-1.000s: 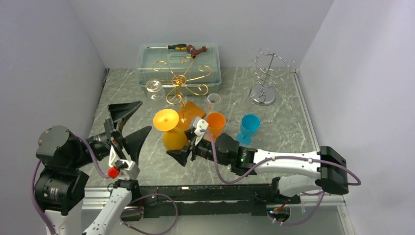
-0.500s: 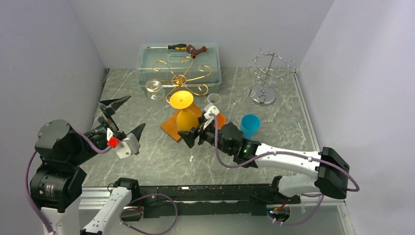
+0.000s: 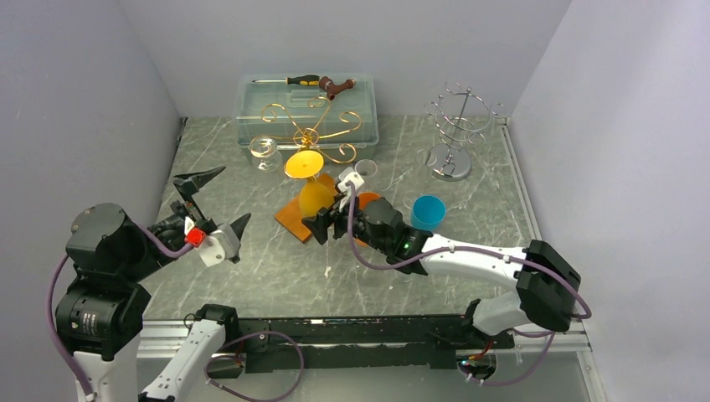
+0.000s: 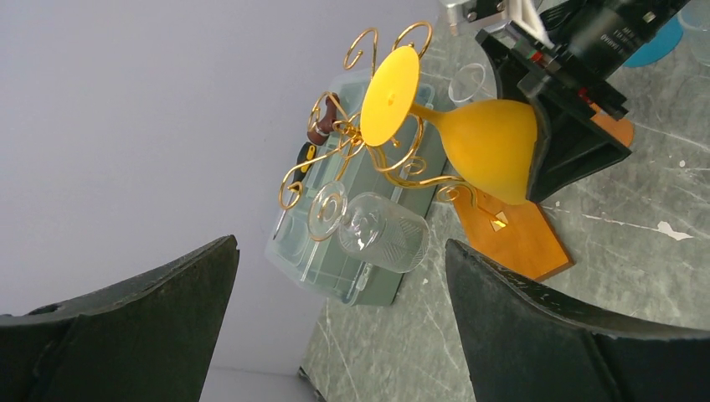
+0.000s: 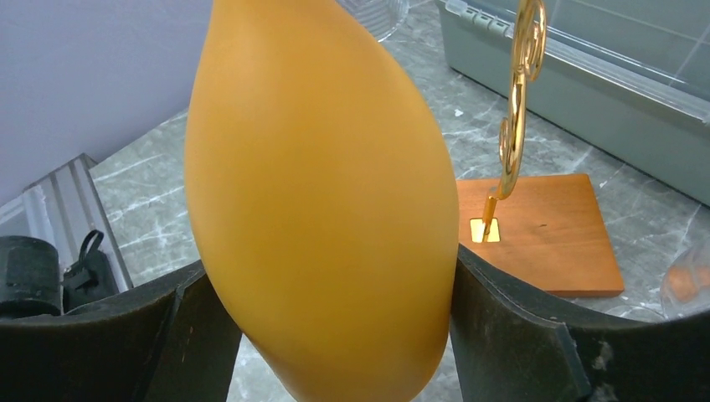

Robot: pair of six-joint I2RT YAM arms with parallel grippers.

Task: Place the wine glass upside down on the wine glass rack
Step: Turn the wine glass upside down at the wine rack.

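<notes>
Yellow wine glass (image 3: 314, 196) is upside down, foot on top, bowl clamped on both sides by the right claw (image 3: 325, 214). It sits over the wooden base (image 3: 291, 223) of the gold rack (image 3: 322, 138), mid-table toward the far edge. A second ago it was nearer the near edge and left of here. It has been carried up to the rack, and the foot now sits right at the gold scrolls. In the left wrist view the stem crosses a scroll arm; can't tell if it's seated in a hook.

The left claw (image 3: 219, 203) is released, jaws wide, holding nothing. It has stayed near the left edge of the table (image 3: 276, 268), well apart from the glass.

Likely meaning: the carry is basically done and only the hang and release remain. The stem needs to slide into a hook before the right claw lets go.

Also there: a clear glass (image 3: 264, 152) just left of the rack, a plastic box (image 3: 368, 117) at the far edge, and a blue cup (image 3: 428, 212) to the right.
</notes>
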